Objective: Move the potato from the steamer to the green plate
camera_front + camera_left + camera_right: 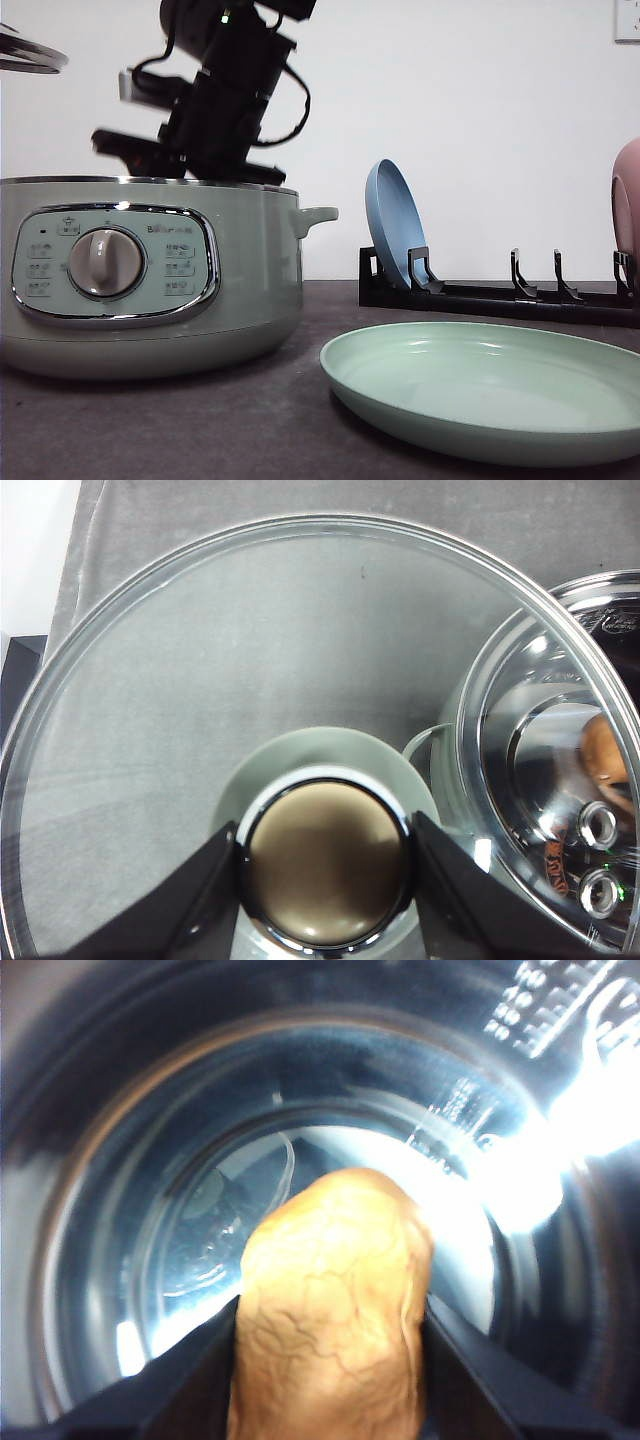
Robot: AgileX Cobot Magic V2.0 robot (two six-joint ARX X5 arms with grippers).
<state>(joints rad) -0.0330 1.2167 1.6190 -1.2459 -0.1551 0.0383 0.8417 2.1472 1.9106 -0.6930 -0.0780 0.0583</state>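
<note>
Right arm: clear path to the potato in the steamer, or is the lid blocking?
Likely yes: the left pincer holds the lid off the steamer, and the right pincer already flanks the potato inside.

Glossy chrome-trimmed steamer (150,280); clear glass lid (250,680); matt, cracked-skinned potato (330,1310); smooth glossy green plate (480,385).

A plain white wall (480,100) filled the upper half of the front view, evenly lit. Below it ran a dark grey-brown tabletop (200,420) across the lower frame. A small pale fixture (627,20) sat at the upper right corner.
</note>
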